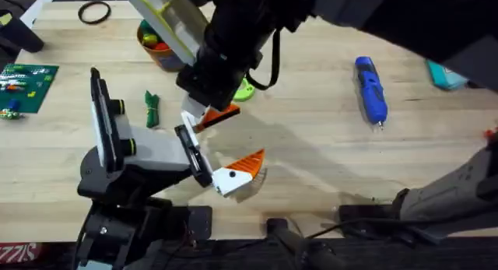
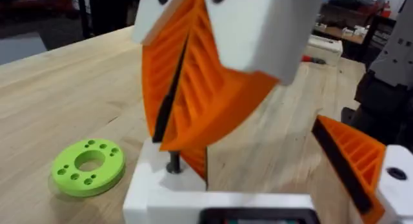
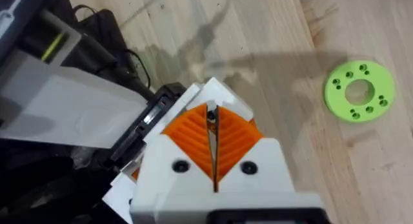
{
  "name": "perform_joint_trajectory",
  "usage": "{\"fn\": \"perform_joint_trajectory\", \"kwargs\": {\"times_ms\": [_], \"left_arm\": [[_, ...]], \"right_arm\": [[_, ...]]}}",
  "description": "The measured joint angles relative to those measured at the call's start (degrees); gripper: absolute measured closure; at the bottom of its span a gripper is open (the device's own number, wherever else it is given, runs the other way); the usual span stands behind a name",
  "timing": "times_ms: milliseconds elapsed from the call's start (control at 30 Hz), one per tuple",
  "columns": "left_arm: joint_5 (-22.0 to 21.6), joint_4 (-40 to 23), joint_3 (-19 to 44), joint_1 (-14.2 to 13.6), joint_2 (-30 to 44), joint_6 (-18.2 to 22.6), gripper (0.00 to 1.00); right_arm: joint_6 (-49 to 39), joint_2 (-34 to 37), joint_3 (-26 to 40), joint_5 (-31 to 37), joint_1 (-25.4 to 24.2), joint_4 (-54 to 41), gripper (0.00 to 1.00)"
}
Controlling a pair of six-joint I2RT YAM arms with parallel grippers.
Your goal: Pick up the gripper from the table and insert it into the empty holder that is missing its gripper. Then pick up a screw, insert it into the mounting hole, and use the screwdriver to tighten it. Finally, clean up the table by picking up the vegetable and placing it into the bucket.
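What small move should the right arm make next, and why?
Probably lower the right tool slightly, then release. Its shut orange pads appear to pinch a screw standing upright on the white base of the gripper, seemingly not fully seated. The screwdriver lies apart, untouched.

Only partial red lettering at the bottom-left edge of the overhead view, on a strip (image 1: pixel 17 251) below the table edge; looks like "SIZZ", cut off. Green circuit board (image 1: pixel 23 85) markings too small to read.

One screwdriver (image 1: pixel 371 89), one loose vegetable (image 1: pixel 151 109), one bucket (image 1: pixel 159 49), one green ring with holes.
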Motion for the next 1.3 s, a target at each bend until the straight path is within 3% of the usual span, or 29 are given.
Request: {"fn": "perform_joint_trajectory", "kwargs": {"times_ms": [1300], "left_arm": [[0.0,0.0,0.0,0.0,0.0,-0.4,0.014]], "right_arm": [[0.2,0.0,0.0,1.0,0.0,-2.0,0.997]]}}
